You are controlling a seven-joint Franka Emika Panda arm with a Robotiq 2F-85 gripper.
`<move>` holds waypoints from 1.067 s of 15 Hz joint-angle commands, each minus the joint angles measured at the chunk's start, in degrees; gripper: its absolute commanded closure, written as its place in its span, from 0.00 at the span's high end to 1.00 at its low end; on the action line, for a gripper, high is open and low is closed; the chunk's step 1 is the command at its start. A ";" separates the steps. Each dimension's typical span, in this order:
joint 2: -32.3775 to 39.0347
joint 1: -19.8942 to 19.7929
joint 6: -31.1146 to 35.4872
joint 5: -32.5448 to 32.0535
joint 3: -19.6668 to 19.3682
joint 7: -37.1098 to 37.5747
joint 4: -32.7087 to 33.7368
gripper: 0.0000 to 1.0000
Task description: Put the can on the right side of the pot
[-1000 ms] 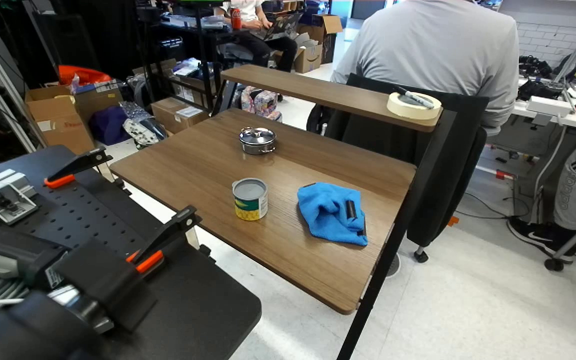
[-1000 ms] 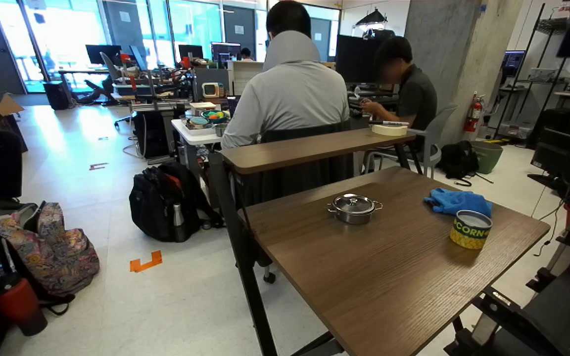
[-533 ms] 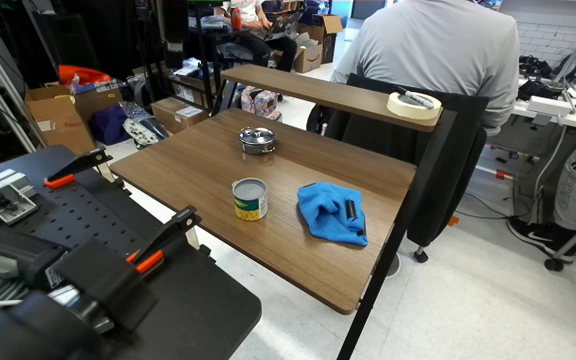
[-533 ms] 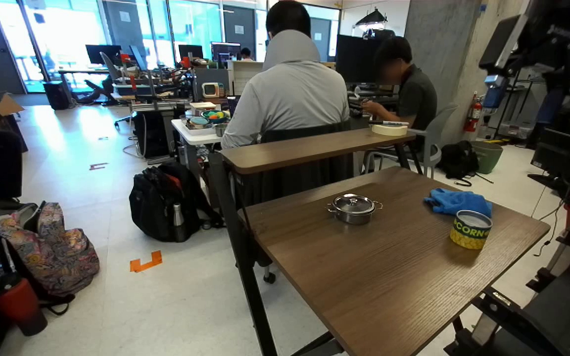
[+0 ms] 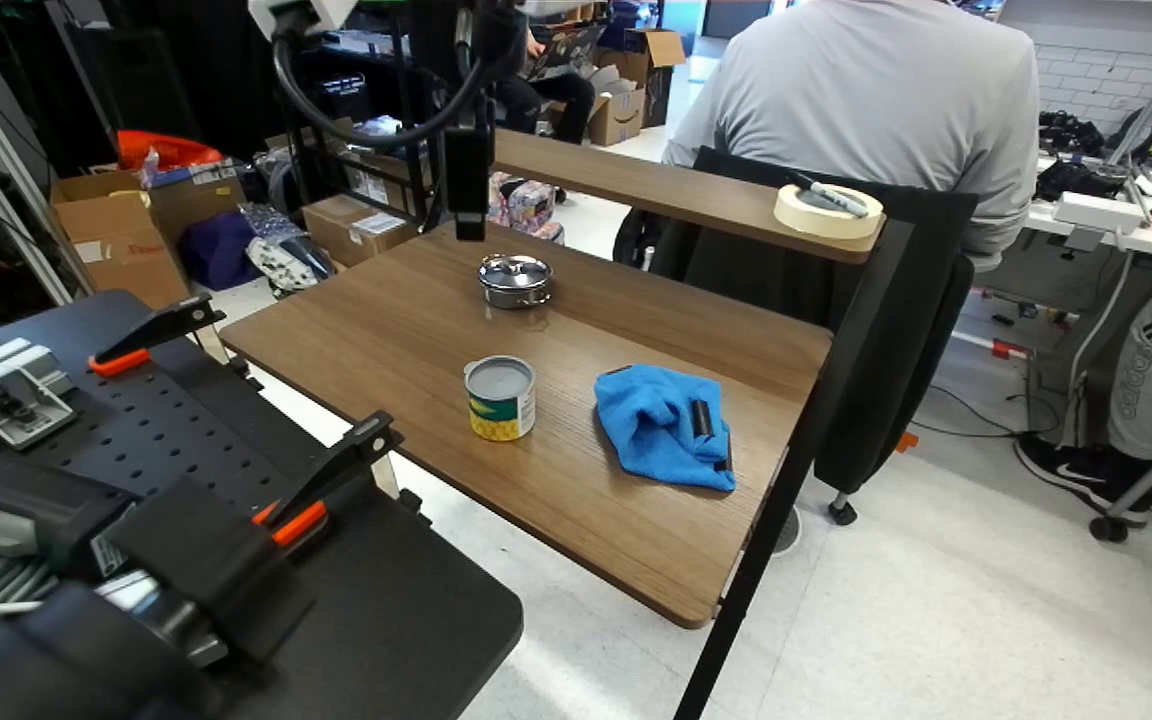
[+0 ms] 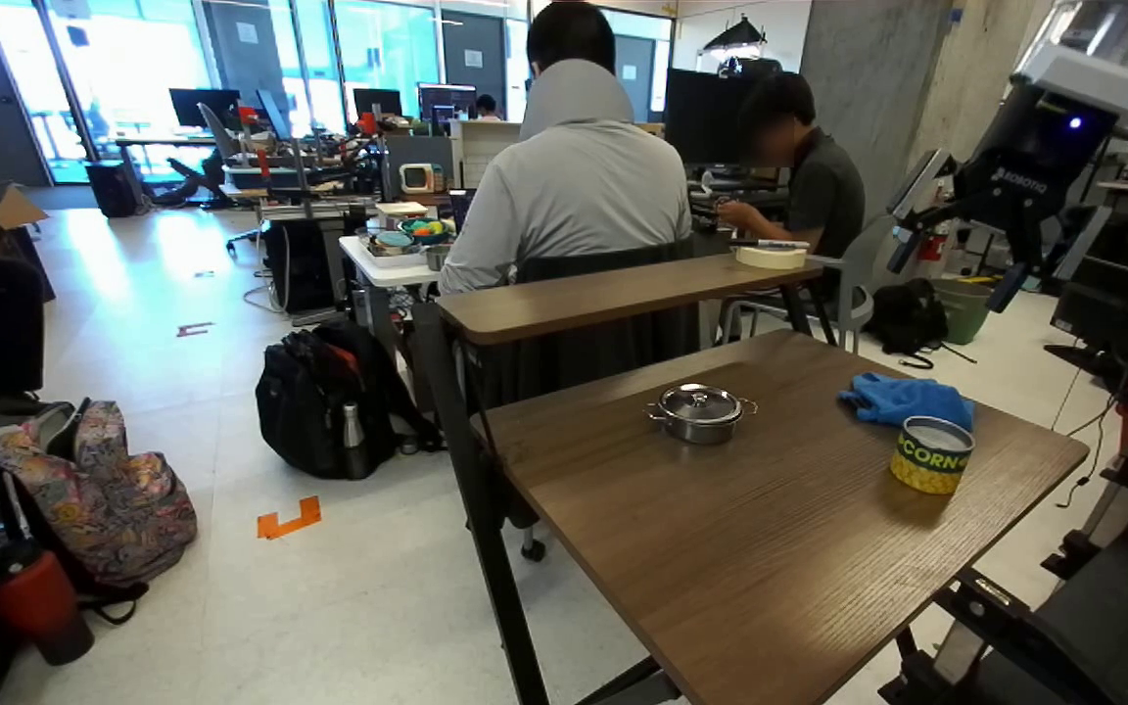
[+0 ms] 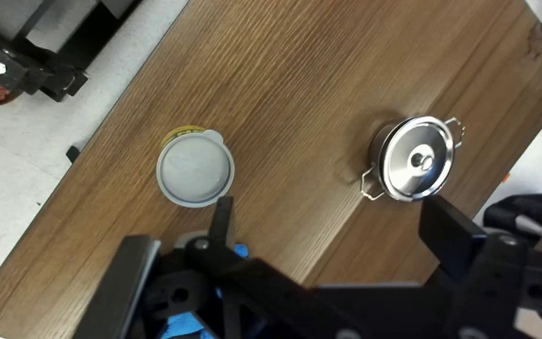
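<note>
Wooden tabletop [image 6: 770, 558], wide-spread pincer [image 6: 954, 271] above

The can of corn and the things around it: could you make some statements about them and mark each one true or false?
1. The can stands upright on the table. True.
2. The gripper is open. True.
3. The gripper is holding the can. False: it holds nothing.
4. The blue cloth lies closer to the can than to the pot. True.
5. The pot is uncovered. False: a lid sits on it.
6. The can touches the pot. False: bare table shows between them.
</note>
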 commanded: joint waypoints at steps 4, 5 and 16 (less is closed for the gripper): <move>10.40 -1.96 5.98 1.59 -0.33 8.11 3.70 1.00; 11.76 -1.86 6.08 0.90 -0.54 9.57 4.12 1.00; 24.11 2.38 6.28 -5.55 -4.03 22.78 9.36 1.00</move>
